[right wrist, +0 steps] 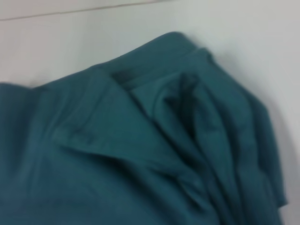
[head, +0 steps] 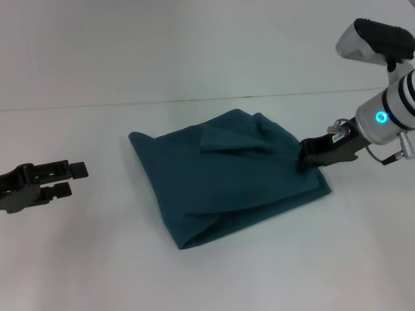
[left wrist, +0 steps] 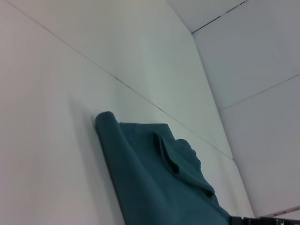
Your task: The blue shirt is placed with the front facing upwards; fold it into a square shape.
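Observation:
The blue shirt (head: 227,178) lies folded into a rough four-sided bundle in the middle of the white table, with a loose flap on top near its far edge. No lettering shows. My right gripper (head: 302,159) is at the shirt's right edge, shut on bunched cloth that rises slightly toward it. The right wrist view is filled with the shirt's creased folds (right wrist: 154,140), and the fingers are hidden there. My left gripper (head: 70,179) hovers open over bare table well to the left of the shirt. In the left wrist view the shirt (left wrist: 154,183) lies ahead.
The white table (head: 97,259) stretches around the shirt on all sides. A seam line (head: 130,103) runs across behind the shirt, where the table meets the white backdrop.

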